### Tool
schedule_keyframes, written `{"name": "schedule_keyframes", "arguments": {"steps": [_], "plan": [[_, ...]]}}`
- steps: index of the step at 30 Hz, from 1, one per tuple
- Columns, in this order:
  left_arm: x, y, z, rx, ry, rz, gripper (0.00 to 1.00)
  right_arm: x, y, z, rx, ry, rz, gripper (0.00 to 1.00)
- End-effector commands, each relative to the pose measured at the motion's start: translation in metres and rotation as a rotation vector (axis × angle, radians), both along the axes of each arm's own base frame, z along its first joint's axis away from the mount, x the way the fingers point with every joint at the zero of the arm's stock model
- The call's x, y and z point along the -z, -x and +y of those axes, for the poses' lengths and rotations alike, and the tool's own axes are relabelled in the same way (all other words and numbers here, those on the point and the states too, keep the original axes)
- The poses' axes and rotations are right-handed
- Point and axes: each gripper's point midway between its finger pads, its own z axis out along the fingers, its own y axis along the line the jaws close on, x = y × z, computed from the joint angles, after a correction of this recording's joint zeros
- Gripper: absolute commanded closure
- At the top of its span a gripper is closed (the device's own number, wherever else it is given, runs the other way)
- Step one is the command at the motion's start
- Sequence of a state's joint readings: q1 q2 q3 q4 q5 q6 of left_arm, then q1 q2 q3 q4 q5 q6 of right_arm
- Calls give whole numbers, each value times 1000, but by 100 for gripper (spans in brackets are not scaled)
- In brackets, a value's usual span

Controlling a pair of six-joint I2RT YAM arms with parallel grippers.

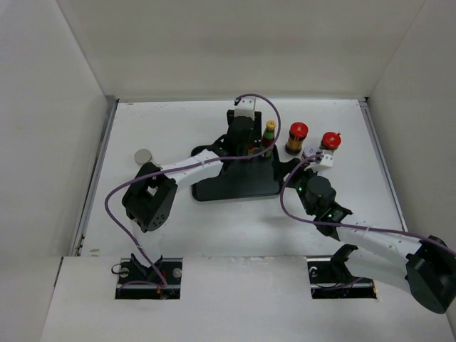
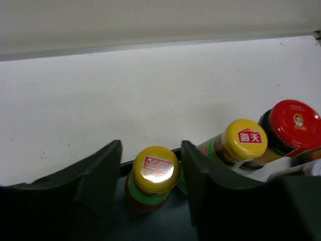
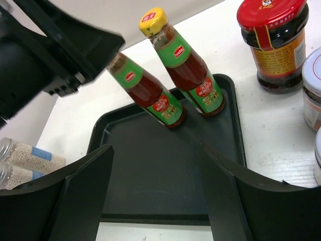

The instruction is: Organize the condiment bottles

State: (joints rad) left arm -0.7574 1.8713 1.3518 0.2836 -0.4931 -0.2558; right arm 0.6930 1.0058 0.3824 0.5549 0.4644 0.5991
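left fingers (image 2: 95, 181): parted a little, one on each side of a yellow-capped bottle (image 2: 155, 169); a gap shows on one side of the cap, the other side is very close, contact unclear
right fingers (image 3: 85, 191): wide apart, nothing between them, hanging over the black tray (image 3: 160, 165)
yellow-capped bottle: upright on the tray's far edge, green label, dark sauce
second yellow-capped bottle (image 3: 188, 65): on the tray just beside the first, toward the tray's far right corner
red-capped jars: two, on the desk (image 1: 178, 121) off the tray's far right corner; nearer jar (image 1: 298, 135) just beside the tray, other jar (image 1: 330, 140) further right
white-lidded jar (image 3: 312, 90): cut off at the right wrist view's edge, on the desk near a red-capped jar
blue-banded cylinders (image 3: 30, 155): two together at the left edge of the right wrist view, off the tray
silver top (image 1: 144, 155): on the desk left of the tray, by the left arm's elbow
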Motion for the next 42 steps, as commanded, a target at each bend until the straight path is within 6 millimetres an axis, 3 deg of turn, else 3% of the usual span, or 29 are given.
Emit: {"name": "schedule_keyframes", "arguments": {"steps": [1, 5, 8, 10, 13, 16, 23, 26, 28, 32, 42], "plan": [[-74, -1, 0, -18, 166, -163, 44, -19, -5, 0, 12, -56, -52, 25], [-79, 6, 5, -31, 165, -171, 21, -22, -4, 0, 9, -61, -59, 25], [-89, 14, 16, -47, 154, -190, 15, -21, -4, 0, 9, -58, -52, 25], [-97, 20, 35, -84, 161, -202, 15, -22, -4, 1, 7, -59, -59, 25], [-101, 36, 73, -160, 165, -200, 16, -19, -5, -1, 12, -58, -48, 25], [-91, 65, 118, -268, 200, -157, 19, -20, -5, 1, 3, -64, -52, 25], [-34, 137, 226, -503, 144, 64, 19, -12, -7, 10, -27, -58, -26, 24], [-11, 158, 271, -609, 156, 131, 19, -11, -7, 15, -47, -53, -17, 23], [-1, 165, 292, -642, 167, 160, 19, -9, -8, 17, -51, -52, -13, 22], [14, 166, 314, -677, 160, 184, 22, -6, -11, 22, -62, -33, -3, 21], [34, 154, 312, -665, 121, 219, 24, -1, -13, 30, -87, -10, 12, 21]]}}
